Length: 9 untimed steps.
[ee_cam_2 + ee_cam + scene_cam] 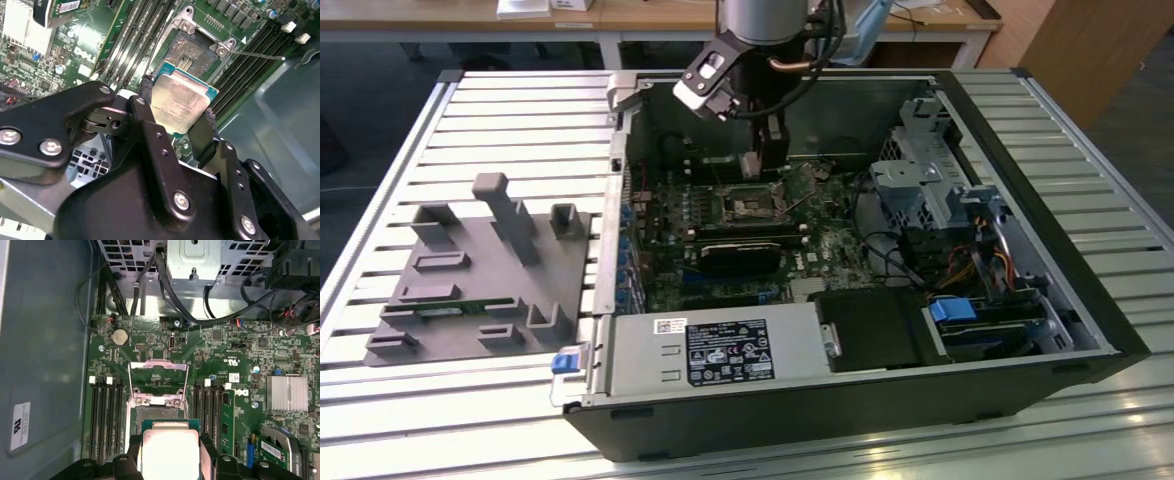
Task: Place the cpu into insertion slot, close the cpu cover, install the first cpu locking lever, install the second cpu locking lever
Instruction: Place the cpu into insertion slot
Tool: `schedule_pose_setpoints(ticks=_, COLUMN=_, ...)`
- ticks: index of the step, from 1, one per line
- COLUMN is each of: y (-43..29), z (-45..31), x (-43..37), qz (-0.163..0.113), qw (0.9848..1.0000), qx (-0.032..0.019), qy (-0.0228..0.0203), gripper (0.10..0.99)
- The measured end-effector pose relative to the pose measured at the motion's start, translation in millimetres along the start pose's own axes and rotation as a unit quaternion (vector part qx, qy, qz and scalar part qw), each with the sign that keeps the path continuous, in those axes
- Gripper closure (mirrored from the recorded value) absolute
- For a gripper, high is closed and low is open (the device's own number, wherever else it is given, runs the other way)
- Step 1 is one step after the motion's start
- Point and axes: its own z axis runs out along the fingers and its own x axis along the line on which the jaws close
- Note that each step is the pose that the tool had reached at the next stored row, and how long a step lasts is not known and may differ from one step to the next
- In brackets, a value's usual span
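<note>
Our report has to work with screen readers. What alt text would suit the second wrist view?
The gripper clamps the cpu by two opposite edges, silver top facing the camera, with the uncovered insertion slot just beyond it on a green circuit board. Long black memory slots run alongside the socket.

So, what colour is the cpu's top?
The cpu top is dull silver-grey; clearest in the second wrist view.

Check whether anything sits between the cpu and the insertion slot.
Nothing visible does. The gripper holds the cpu near the insertion slot, whose pin field lies bare; the cpu cover stands swung open, off it.
</note>
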Motion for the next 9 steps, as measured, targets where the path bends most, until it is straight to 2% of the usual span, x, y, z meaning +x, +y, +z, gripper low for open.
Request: schedule_pose_setpoints(ticks=9, y=-0.6, z=7.5, x=-0.1, qz=0.000, qw=1.0000, qx=0.0000, qy=-0.0004, gripper=0.545)
